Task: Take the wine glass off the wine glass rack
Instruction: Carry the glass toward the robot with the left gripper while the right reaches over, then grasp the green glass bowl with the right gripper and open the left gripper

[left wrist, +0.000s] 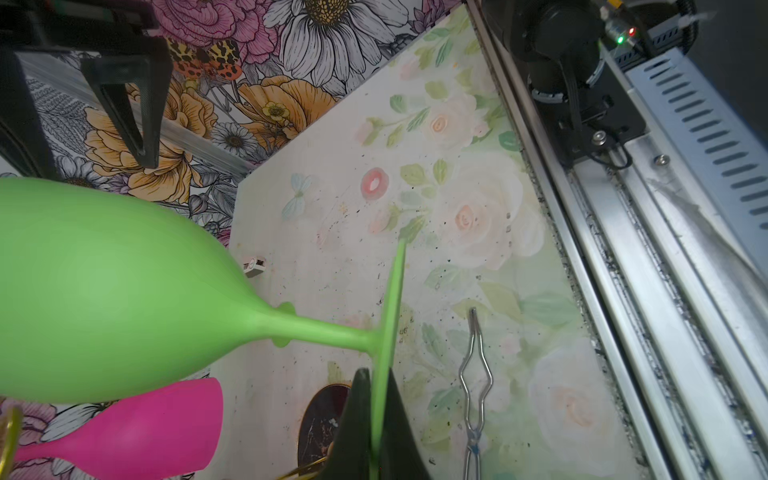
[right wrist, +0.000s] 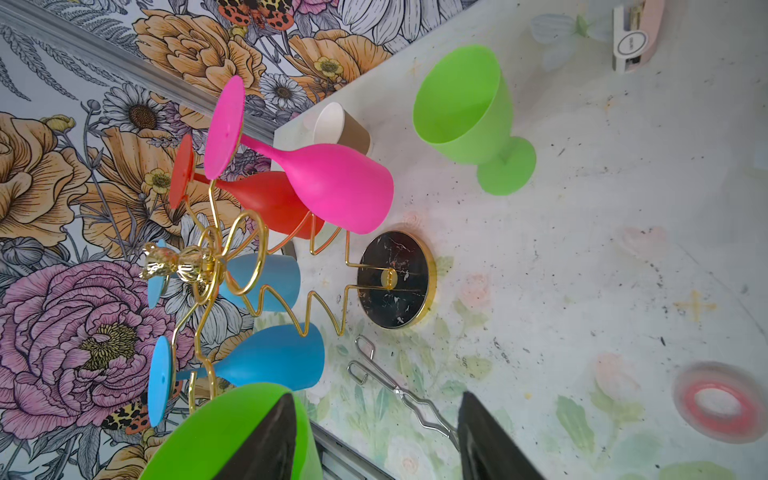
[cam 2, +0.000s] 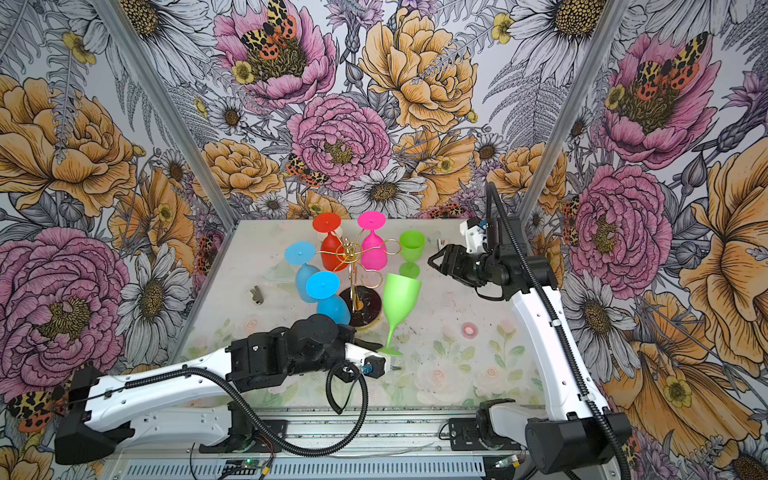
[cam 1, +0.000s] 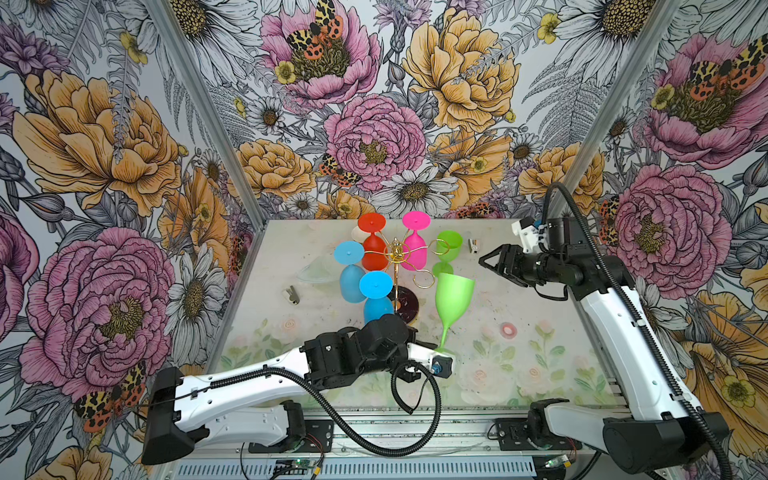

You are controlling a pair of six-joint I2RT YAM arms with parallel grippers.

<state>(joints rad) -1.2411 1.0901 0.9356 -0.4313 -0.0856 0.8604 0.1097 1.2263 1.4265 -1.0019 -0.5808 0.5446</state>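
A green wine glass stands tilted, bowl up, just right of the wine glass rack and free of its gold arms. My left gripper is shut on the thin edge of the glass's round foot, high over the table. The rack's black base stands beside it. A red, a pink and two blue glasses hang upside down on the rack. My right gripper hovers open at the back right, apart from the green rim, and holds nothing.
A short green goblet stands behind the held glass. Steel wire tongs lie on the table under the left arm. A pink tape ring, a white clip, a clear dish and a small grey part lie around.
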